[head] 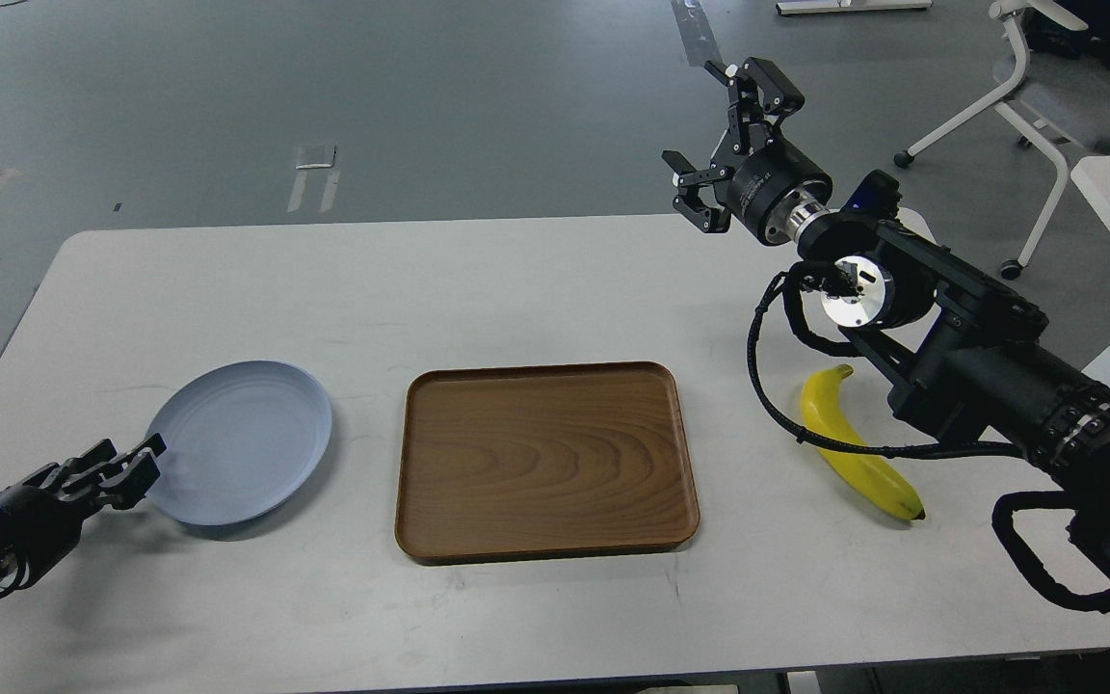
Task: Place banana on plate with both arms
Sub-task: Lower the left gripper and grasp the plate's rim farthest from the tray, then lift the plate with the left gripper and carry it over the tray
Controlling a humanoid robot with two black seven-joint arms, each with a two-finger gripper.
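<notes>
Below the raised, spread right jaws (724,135) lies the banana (858,448), well apart; left jaws (136,463) clench the plate (247,434).

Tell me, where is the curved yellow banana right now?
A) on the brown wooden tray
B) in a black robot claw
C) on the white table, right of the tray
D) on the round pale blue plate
C: the curved yellow banana lies on the white table, right of the brown wooden tray, held by neither gripper.
</notes>
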